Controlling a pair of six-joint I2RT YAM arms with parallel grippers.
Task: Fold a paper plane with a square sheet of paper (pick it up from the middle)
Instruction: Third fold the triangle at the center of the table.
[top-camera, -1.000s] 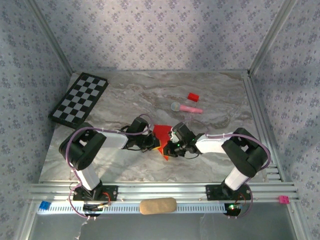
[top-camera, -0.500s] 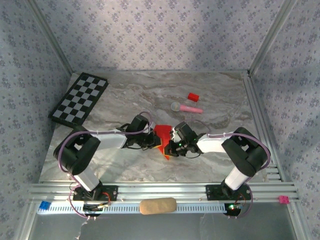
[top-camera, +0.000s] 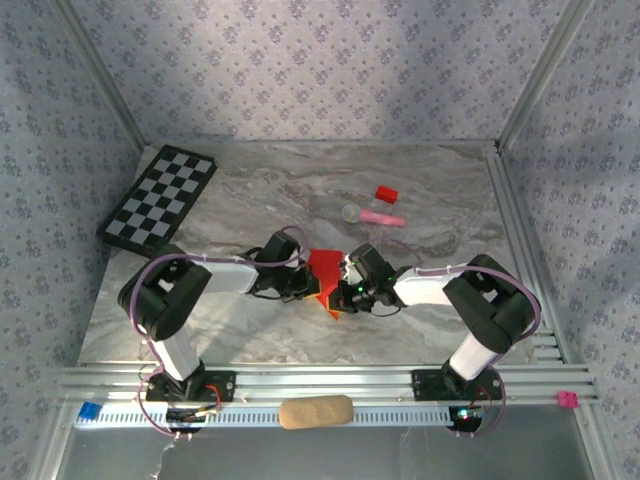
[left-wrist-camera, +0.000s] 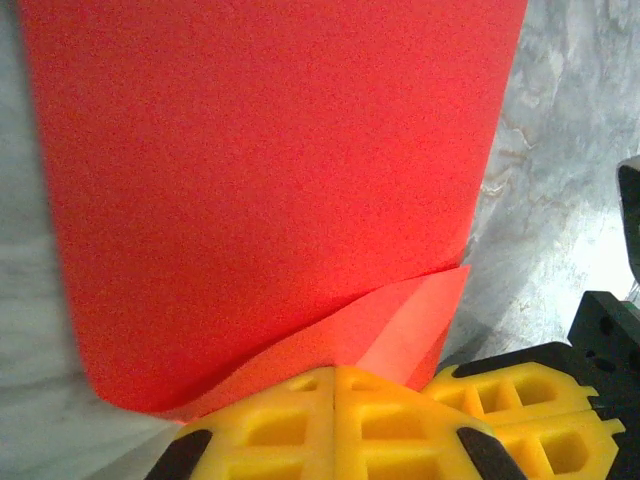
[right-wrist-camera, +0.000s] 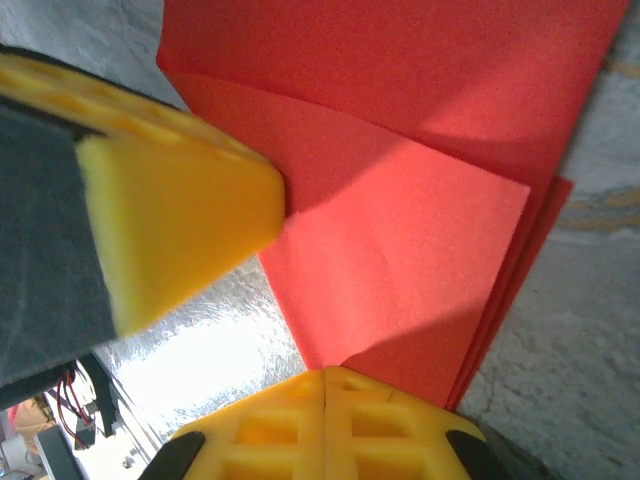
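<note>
The red sheet of paper (left-wrist-camera: 270, 170), thin, matte and creased into overlapping flaps, lies mid-table on the grey marbled table (top-camera: 250, 190). The left gripper (left-wrist-camera: 335, 378) and right gripper (right-wrist-camera: 325, 380), both yellow and waffle-moulded, are pinched closed on its opposite edges.

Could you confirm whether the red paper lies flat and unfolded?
No, the red paper shows overlapping folded layers in the right wrist view.
</note>
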